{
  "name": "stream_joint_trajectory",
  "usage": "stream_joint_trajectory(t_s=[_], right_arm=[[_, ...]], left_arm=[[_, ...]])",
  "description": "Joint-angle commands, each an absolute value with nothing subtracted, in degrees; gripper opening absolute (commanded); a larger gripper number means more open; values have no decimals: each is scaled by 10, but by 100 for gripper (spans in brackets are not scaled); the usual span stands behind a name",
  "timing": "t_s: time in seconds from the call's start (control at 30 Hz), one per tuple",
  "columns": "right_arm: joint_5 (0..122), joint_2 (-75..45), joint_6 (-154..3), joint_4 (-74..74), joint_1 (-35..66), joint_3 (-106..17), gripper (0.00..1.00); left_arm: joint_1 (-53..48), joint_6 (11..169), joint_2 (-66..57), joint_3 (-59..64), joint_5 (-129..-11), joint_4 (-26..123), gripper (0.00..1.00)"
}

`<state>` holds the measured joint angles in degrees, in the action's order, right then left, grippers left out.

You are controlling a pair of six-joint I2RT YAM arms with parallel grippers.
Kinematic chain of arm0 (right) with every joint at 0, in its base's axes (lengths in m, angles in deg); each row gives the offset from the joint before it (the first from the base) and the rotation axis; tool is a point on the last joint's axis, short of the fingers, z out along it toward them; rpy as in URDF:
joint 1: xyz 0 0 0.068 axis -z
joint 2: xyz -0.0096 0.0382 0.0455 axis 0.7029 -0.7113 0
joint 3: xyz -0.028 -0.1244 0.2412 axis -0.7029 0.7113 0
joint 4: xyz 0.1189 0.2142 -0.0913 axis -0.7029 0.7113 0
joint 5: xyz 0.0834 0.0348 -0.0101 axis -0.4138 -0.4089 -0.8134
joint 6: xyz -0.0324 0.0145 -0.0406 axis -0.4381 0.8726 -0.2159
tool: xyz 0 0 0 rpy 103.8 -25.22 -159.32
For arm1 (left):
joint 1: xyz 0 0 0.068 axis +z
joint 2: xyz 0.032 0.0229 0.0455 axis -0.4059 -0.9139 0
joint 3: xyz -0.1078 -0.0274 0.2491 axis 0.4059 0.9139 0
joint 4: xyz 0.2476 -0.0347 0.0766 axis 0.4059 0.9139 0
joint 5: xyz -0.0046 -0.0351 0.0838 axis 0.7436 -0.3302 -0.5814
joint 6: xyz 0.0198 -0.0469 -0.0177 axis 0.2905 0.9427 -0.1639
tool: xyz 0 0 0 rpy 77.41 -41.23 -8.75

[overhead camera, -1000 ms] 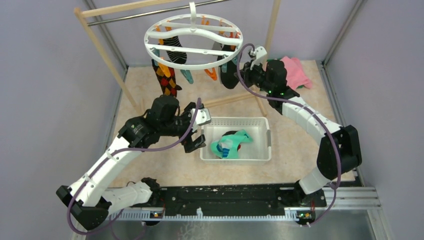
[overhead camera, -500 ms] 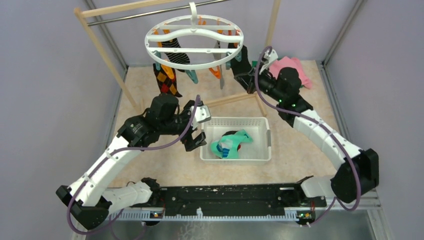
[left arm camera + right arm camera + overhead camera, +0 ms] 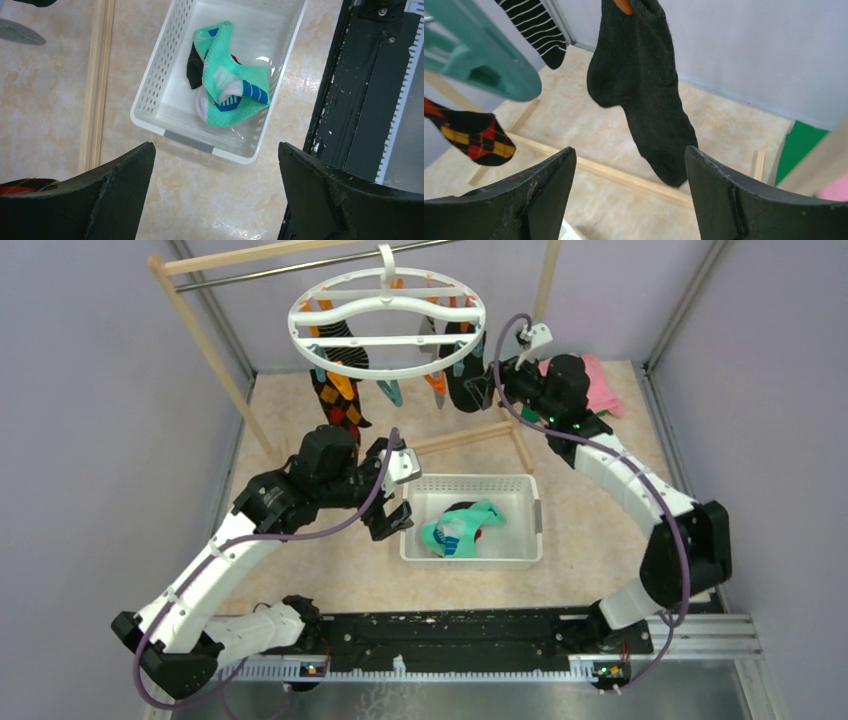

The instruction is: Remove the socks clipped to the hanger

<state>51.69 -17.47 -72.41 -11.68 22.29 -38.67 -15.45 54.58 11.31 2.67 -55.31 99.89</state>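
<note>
The white ring hanger (image 3: 293, 318) hangs from the rack's rail. Clipped to it are an argyle sock (image 3: 340, 405), a striped sock (image 3: 345, 345) and a black sock (image 3: 462, 380). My right gripper (image 3: 503, 375) is open just right of the black sock. In the right wrist view the black sock (image 3: 644, 90) hangs from an orange clip ahead of the open right gripper (image 3: 630, 195), touching neither finger. My left gripper (image 3: 400, 495) is open and empty beside the basket (image 3: 520, 540). A teal sock (image 3: 227, 80) lies in the basket (image 3: 150, 85), beyond the left gripper (image 3: 215, 185).
The wooden rack's post (image 3: 200, 330) and floor bar (image 3: 465, 437) stand around the hanger. A pink cloth (image 3: 600, 380) lies behind the right wrist, and a green cloth (image 3: 801, 145) by it. A teal clip (image 3: 484, 65) dangles close at left of the right wrist view.
My right gripper has gone from shut to open and moved back left. The black sock hangs loose from its clip again, and the hanger has swung slightly. The left arm is still.
</note>
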Motion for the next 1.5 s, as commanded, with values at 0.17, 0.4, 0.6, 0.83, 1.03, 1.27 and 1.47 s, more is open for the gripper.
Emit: stream_joint_trajectory(t_s=[0.17,0.4,0.6,0.83,1.03,1.27,1.47], right_arm=[[461,-323,-733,-292,227,-491,69],[423,-301,-703,-356,224,-462,7],[476,-263,-717,-327,221,-446,0],[546,-214,-755,-315,225,-377,73],[524,-293,-761,-348,234,-439,87],[473,-435,-766,-412,234,-556,95],[425,-472,-767,-443,234,-596,69]], left_arm=[[-153,538,133,8,-557,1004,99],[-153,543,133,5,-557,1003,99],[-153,548,134,2,-560,998,99],[-153,523,143,54,-724,919,99],[-153,436,151,123,-796,810,99],[-127,398,128,145,-853,732,99],[-30,401,113,132,-811,742,99]])
